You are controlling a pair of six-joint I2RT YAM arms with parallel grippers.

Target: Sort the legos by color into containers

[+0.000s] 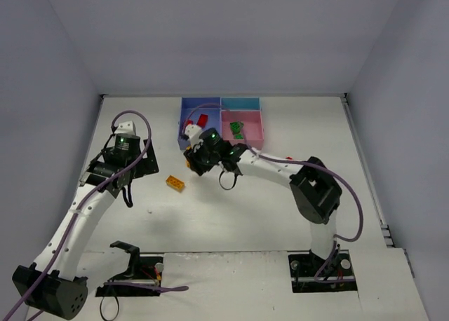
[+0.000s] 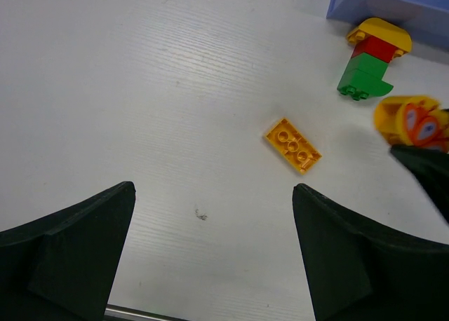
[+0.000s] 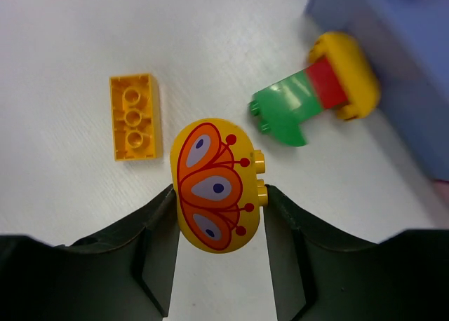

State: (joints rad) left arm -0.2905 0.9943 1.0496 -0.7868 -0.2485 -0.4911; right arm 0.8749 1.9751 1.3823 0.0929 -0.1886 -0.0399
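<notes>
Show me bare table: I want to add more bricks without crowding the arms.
Bare: the table right of the pink tray, and the wide stretch from the orange flat brick to the near edge. Crowded: in front of the blue tray, around the right gripper, its butterfly brick and the yellow-red-green stack.

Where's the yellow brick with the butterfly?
Right wrist view: the butterfly brick sits pinched in the right gripper, just right of the flat orange brick.

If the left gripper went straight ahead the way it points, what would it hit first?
The left gripper would probably meet bare table first, just short of the flat orange brick; depth is hard to judge.
</notes>
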